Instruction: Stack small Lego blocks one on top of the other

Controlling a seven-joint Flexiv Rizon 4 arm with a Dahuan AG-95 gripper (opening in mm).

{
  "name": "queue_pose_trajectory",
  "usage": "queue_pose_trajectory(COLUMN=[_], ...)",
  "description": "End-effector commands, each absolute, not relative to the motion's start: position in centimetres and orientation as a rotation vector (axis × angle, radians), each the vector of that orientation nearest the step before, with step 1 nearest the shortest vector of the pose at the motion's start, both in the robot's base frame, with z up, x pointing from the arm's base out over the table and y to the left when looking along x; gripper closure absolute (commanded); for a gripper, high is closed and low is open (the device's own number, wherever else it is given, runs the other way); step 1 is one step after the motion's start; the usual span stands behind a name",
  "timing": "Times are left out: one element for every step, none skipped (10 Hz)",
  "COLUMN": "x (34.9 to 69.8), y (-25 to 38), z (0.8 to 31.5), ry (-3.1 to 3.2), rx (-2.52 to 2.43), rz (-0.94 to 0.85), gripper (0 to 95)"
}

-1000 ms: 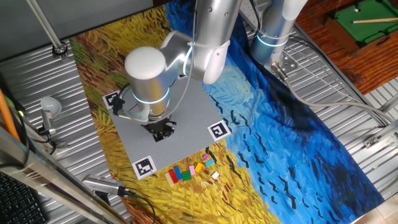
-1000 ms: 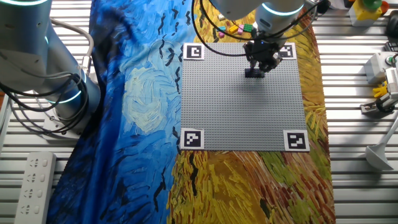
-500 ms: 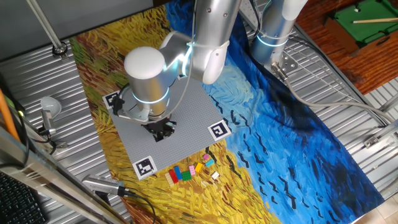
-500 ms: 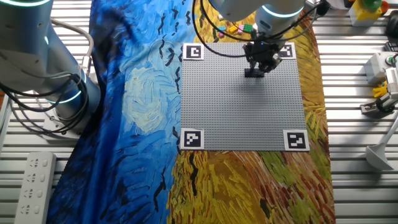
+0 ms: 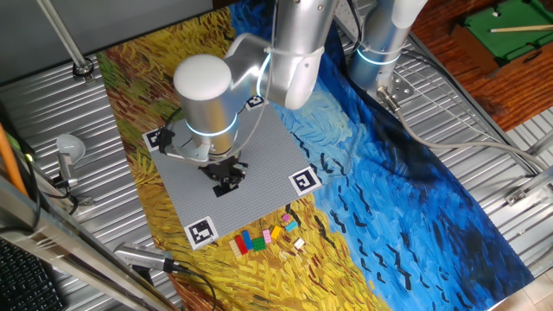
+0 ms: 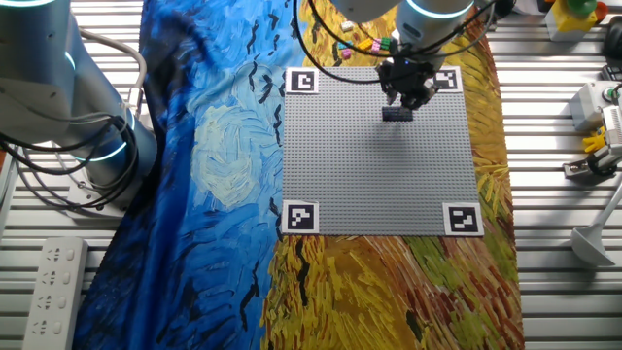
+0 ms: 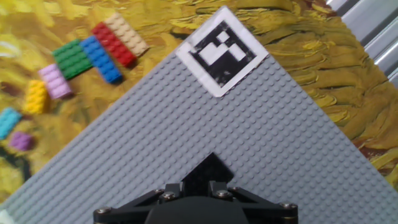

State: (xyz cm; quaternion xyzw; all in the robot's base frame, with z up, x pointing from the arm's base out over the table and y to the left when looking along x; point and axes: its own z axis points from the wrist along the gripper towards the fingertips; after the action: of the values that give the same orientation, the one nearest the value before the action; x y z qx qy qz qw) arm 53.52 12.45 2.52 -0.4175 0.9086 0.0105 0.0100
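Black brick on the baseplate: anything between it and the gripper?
Nothing visible. The gripper hangs right above the black brick on the grey baseplate, with only bare studs around it. The coloured bricks lie off the plate, on the cloth.

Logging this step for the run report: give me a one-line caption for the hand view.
Hand view: black brick on the grey baseplate below the jaws, coloured bricks waiting on the cloth.

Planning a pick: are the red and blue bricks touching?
At one end at most. Hand view shows red brick and blue brick slightly angled, with a narrow gap between their long sides.
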Motion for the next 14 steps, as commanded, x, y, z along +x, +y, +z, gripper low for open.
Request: queue_pose_trajectory(x=[53.0, 52.9, 52.8, 53.0, 53.0, 52.9, 52.8, 52.7, 52.4, 52.3, 52.2, 52.2, 52.2, 52.2], y=[12.4, 12.4, 12.4, 12.1, 12.0, 12.1, 12.2, 12.2, 12.5, 12.7, 13.0, 13.1, 13.2, 13.2], z=[2.5, 2.1, 1.2, 0.5, 0.2, 0.2, 0.6, 0.8, 1.6, 2.0, 2.4, 2.4, 2.4, 2.4], ry=[2.837, 2.836, 2.826, 2.813, 2.821, 2.837, 2.828, 2.831, 2.838, 2.842, 2.845, 2.845, 2.845, 2.845], rx=[-1.302, -1.307, -1.311, -1.319, -1.322, -1.296, -1.304, -1.301, -1.296, -1.293, -1.286, -1.283, -1.284, -1.286], rz=[0.026, 0.015, 0.008, 0.009, 0.020, 0.069, 0.027, 0.028, 0.022, 0.025, 0.031, 0.037, 0.035, 0.033], gripper=[76.0, 76.0, 76.0, 76.0, 76.0, 76.0, 76.0, 76.0, 76.0, 76.0, 76.0, 76.0, 76.0, 76.0])
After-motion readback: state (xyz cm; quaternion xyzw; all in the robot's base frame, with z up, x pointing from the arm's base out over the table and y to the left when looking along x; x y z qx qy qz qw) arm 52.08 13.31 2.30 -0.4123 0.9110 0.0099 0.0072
